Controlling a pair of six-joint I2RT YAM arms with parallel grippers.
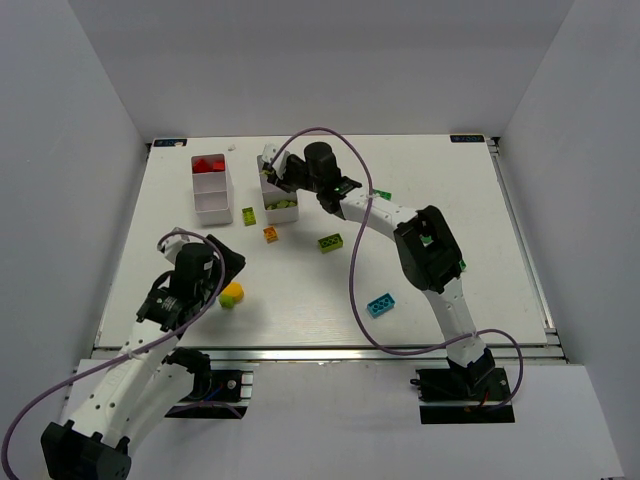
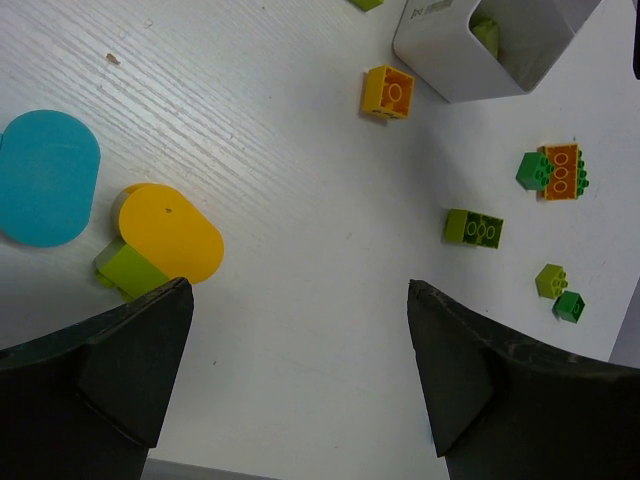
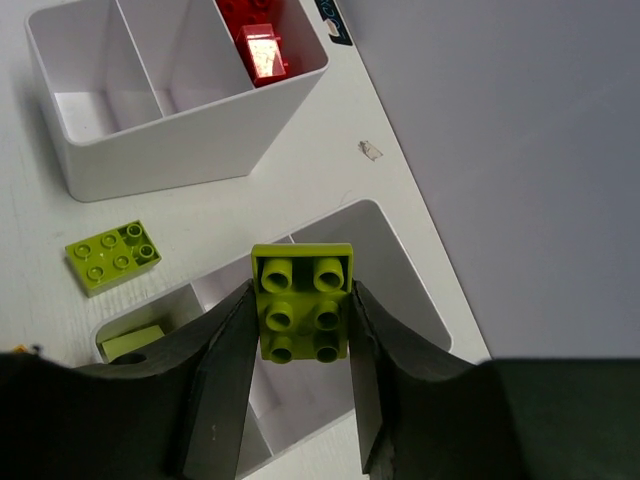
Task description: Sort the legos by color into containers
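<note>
Currently my right gripper (image 3: 300, 322) clamps a lime brick (image 3: 303, 298) over the tray (image 3: 400, 285) beneath, ready for sorting. My left gripper (image 2: 300, 300) stands spread wide, empty.

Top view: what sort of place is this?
Likely a robot lab cell: white table boxed in by plain panels, two arms bolted at its edge, toy bricks and trays laid out.

From above and behind the arm bases, we look steeply down on the whole table (image 1: 450, 260). Our left wrist camera faces the tabletop from close by, catching one end of the tray with lime bricks (image 2: 440, 60) and an orange brick (image 2: 388, 92), both shared with the top view. Our right wrist camera hangs just over that tray and the tray with red bricks (image 3: 150, 150).
</note>
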